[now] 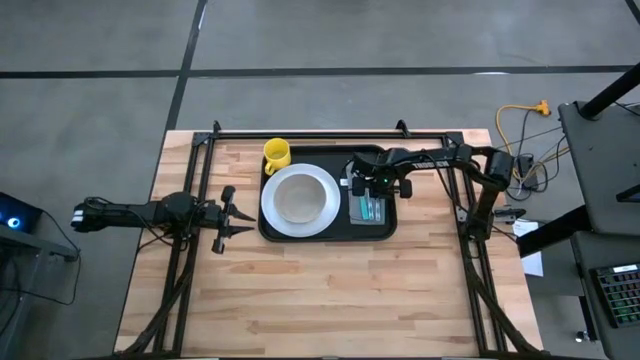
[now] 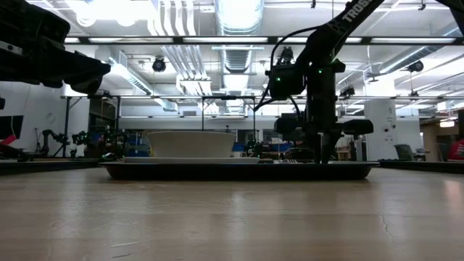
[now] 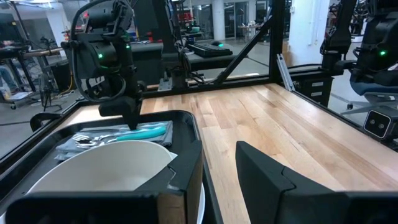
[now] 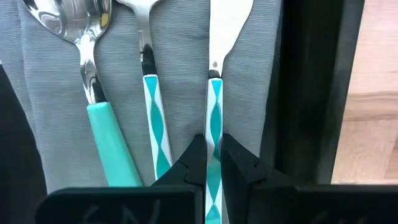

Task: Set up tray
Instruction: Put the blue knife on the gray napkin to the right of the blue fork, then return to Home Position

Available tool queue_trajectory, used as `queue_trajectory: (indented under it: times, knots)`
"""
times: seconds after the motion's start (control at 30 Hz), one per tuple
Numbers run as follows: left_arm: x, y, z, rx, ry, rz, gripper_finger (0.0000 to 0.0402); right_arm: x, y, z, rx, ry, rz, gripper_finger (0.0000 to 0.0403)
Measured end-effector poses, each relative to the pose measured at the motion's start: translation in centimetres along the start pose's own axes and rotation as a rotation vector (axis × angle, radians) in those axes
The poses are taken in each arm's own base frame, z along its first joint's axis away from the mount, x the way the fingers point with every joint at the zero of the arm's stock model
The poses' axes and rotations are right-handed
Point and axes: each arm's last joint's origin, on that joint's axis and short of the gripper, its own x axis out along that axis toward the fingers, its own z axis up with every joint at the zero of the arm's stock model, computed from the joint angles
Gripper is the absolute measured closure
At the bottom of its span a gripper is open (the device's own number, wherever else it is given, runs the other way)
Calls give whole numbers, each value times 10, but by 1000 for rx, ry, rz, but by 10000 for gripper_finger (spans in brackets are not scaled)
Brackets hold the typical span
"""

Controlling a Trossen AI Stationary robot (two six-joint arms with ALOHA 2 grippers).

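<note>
From above, the black tray (image 1: 327, 232) is seen at the far middle of the counter (image 1: 330, 290), with a white plate (image 1: 299, 199) and a grey napkin (image 1: 369, 209) on it; a yellow mug (image 1: 276, 154) stands at its corner. The left gripper (image 1: 232, 221) is held apart, fingers spread and empty. At the right wrist, the right gripper (image 4: 213, 163) is closed on a knife (image 4: 214, 106), beside a fork (image 4: 152, 118), spoon and one more utensil.

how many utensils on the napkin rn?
4, on the grey napkin in the tray: a solid-teal-handled spoon, another utensil overlapping it, a patterned-handle utensil in the middle, and a patterned-handle utensil between the right gripper fingers. One is partly hidden.
</note>
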Motion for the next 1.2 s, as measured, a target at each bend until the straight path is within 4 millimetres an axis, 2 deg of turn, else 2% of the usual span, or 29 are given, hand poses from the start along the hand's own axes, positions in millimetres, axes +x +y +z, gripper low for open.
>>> queue_trajectory:
  times: [0.53, 0.9, 1.2]
  knots:
    - [0, 0, 0, 0, 0, 0, 318, 1, 1, -4, -19, -4, 3, 388]
    - [0, 0, 0, 0, 0, 0, 318, 0, 2, -3, -25, -6, 11, 309]
    - [0, 0, 0, 0, 0, 0, 318, -3, 5, -2, -43, -10, 24, 286]
